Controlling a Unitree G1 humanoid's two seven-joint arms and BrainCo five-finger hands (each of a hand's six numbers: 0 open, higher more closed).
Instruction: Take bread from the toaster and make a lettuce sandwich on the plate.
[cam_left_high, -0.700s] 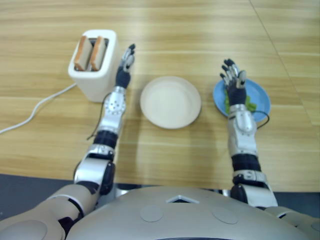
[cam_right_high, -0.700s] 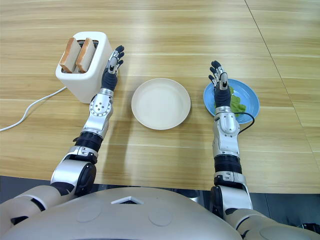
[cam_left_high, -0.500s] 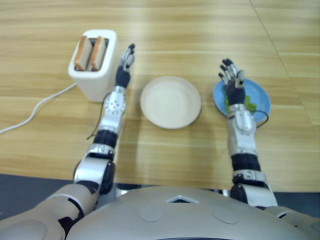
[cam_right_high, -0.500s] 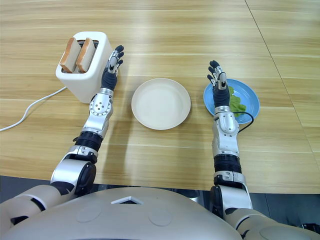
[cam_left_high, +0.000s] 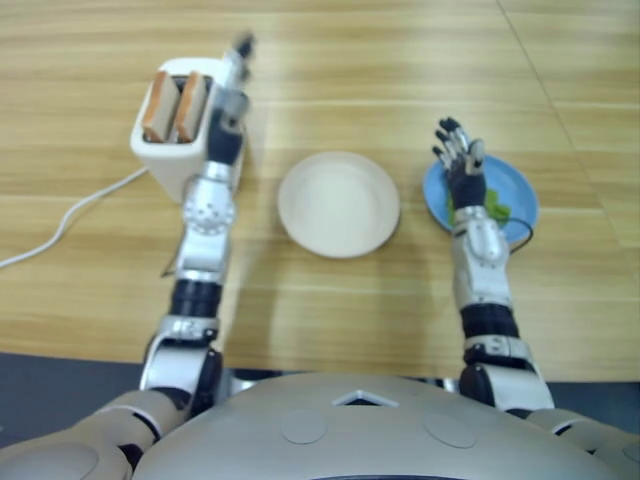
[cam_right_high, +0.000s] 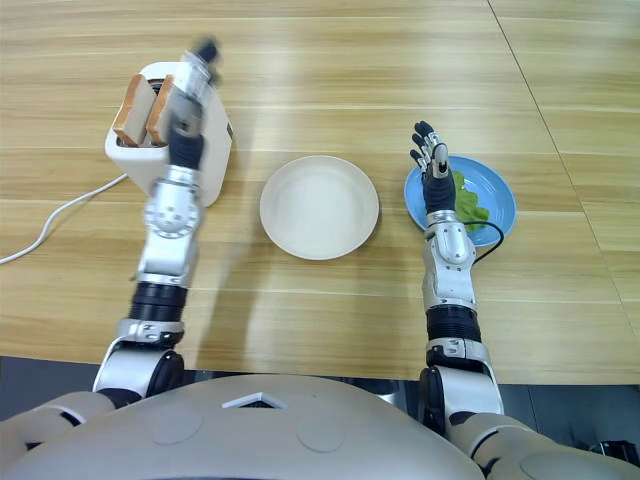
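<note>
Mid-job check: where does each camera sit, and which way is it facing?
Left eye view: on the head, facing forward and down at the table; both arms show, left hand at the toaster.
Right eye view: same head, slightly to the right, same aim; both arms show, right hand over the blue plate.
Shared: toaster, cream plate, blue plate, both hands.

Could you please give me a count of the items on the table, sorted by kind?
Toaster: 1
Bread slices: 2
Plates: 2, the cream plate and the blue plate
Lettuce pile: 1
Total: 6
</note>
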